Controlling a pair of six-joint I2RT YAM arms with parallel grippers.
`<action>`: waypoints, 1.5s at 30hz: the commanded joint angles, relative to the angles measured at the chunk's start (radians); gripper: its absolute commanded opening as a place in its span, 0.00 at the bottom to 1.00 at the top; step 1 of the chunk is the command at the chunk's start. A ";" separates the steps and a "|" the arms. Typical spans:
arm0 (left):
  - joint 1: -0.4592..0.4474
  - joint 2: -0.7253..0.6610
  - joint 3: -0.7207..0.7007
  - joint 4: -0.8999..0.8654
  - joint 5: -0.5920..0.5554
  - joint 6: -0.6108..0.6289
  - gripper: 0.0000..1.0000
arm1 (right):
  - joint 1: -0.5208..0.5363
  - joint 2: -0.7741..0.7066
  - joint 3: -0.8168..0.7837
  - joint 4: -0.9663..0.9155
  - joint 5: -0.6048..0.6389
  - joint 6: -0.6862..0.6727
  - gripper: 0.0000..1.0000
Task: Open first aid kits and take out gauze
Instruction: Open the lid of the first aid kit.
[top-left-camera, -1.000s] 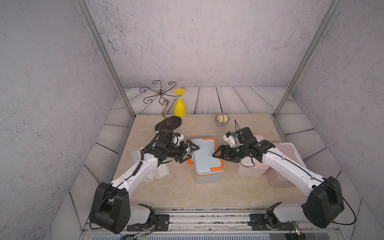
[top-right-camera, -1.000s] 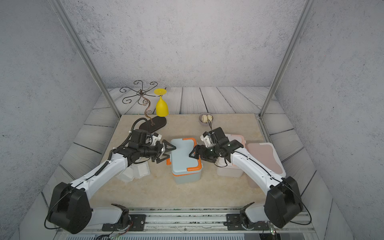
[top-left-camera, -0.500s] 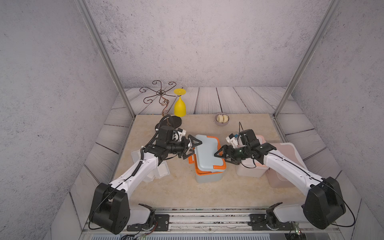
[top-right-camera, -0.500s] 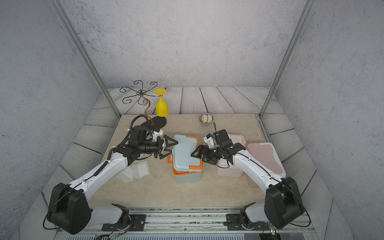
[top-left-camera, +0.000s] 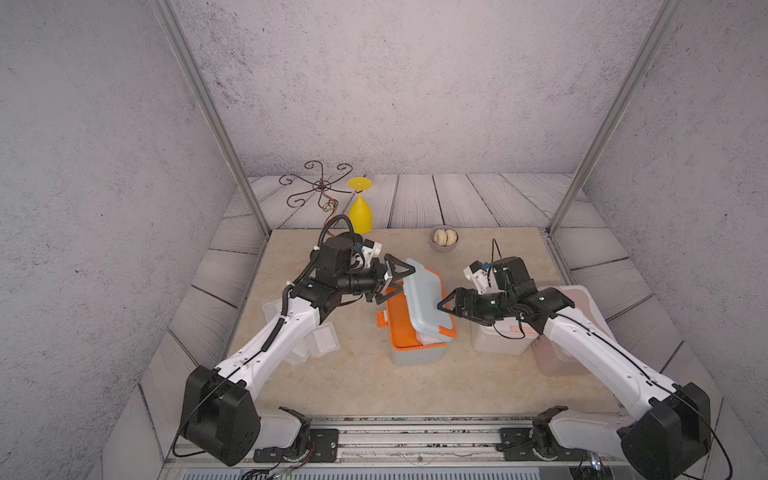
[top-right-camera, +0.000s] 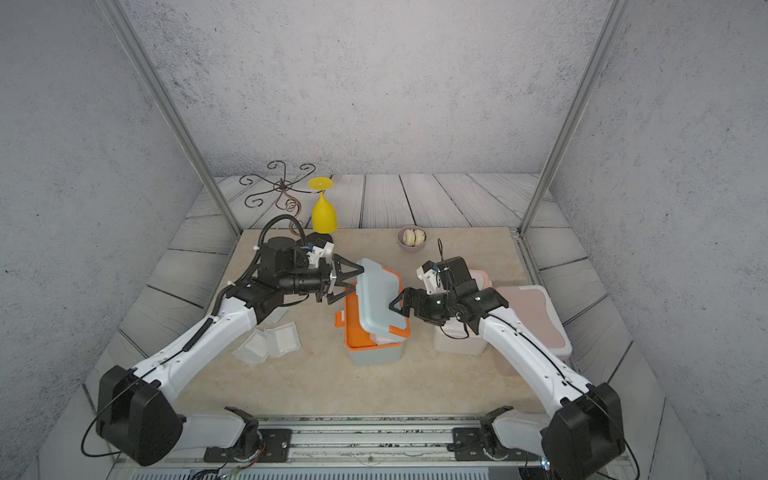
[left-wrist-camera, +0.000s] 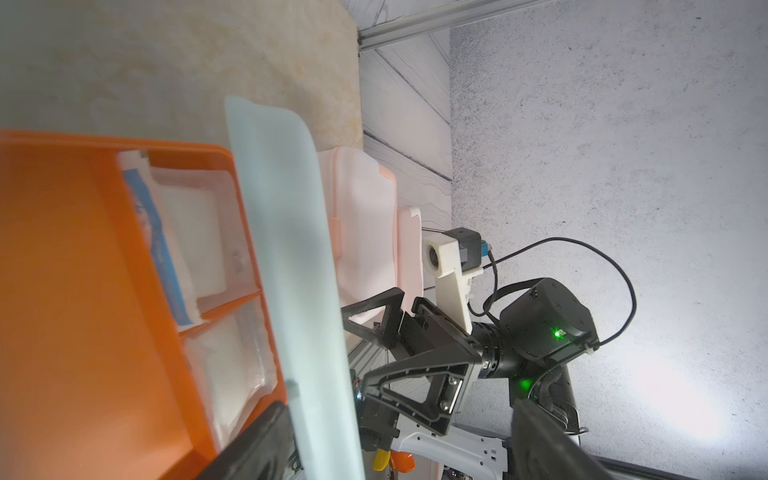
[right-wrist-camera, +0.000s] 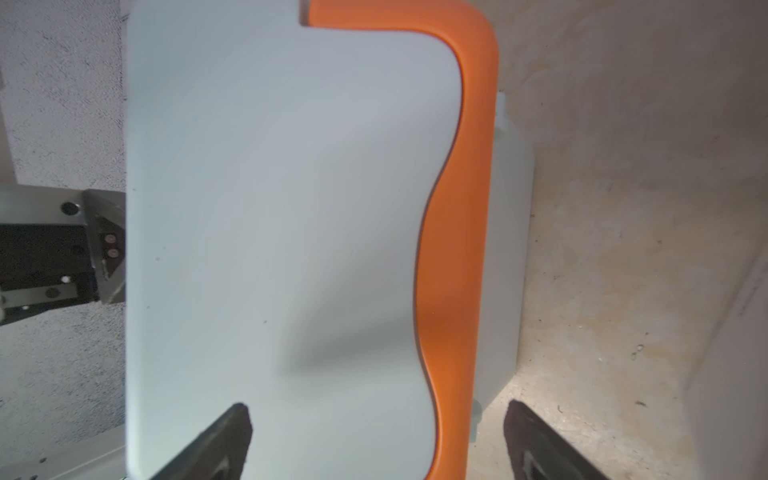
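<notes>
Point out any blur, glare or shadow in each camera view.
In both top views the grey-blue kit is sharp and evenly lit. In the left wrist view the orange tray near the lens is blurred, and glare washes the wall. In the right wrist view the lid fills most of the frame, soft-focused, with a dark shadow on it.
</notes>
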 joint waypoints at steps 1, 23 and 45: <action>-0.024 0.032 0.060 0.029 0.003 -0.011 0.85 | -0.002 -0.081 0.042 -0.083 0.118 -0.098 0.97; -0.136 0.193 0.285 -0.017 -0.028 0.010 0.85 | 0.199 -0.109 0.244 -0.231 0.365 -0.335 0.96; -0.138 0.176 0.236 -0.019 -0.039 0.029 0.85 | 0.550 0.174 0.477 -0.448 1.052 -0.218 0.58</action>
